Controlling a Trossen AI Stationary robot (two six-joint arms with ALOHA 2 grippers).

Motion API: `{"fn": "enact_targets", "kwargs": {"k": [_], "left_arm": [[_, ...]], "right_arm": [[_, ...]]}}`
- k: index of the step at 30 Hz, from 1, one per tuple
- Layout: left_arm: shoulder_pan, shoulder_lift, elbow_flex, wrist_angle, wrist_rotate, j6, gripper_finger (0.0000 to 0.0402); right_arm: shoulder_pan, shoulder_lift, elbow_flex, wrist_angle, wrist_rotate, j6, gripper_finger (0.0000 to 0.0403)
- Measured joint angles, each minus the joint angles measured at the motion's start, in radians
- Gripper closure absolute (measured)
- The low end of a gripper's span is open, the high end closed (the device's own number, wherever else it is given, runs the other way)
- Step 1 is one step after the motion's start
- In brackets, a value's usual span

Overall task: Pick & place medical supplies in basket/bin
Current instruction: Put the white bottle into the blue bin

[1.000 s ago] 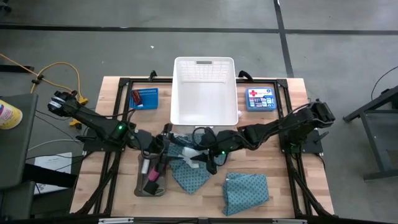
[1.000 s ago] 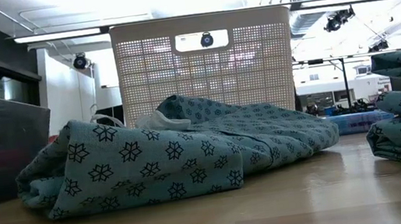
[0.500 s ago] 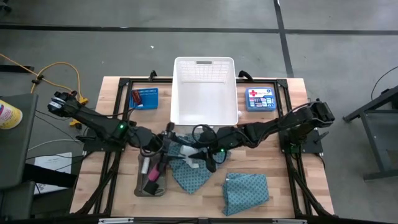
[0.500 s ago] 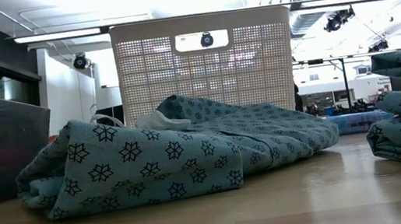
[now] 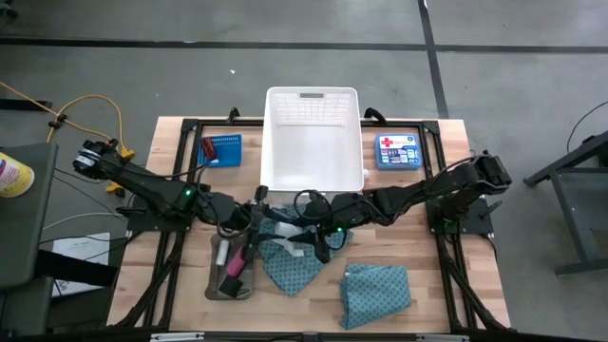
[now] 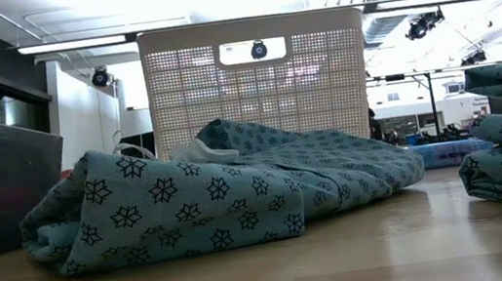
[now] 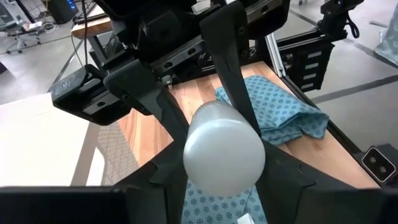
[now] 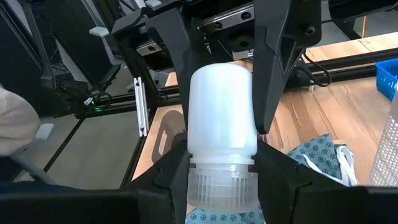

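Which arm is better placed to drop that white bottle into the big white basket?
Probably right: left tool and right tool both grip the white bottle, but right's sits nearer the white basket front.

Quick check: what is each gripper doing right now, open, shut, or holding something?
Left gripper: shut on the white plastic bottle.
Right gripper: shut on the same white plastic bottle, at its ribbed-cap end.
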Motion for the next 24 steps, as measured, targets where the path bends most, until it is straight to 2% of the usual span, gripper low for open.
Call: {"fn": "enact_targets", "kwargs": {"k": [8, 24], "left_arm": [[0.0, 0.0, 0.0, 0.001, 0.0, 0.0, 0.0258], [-0.001, -0.004, 0.0, -0.001, -0.015, 0.001, 0.0258]], "right_arm": [[0.0, 0.0, 0.0, 0.002, -0.013, 0.001, 0.0265], [0.003, 0.0, 0.001, -0.041, -0.019, 0.053, 0.0169]]}}
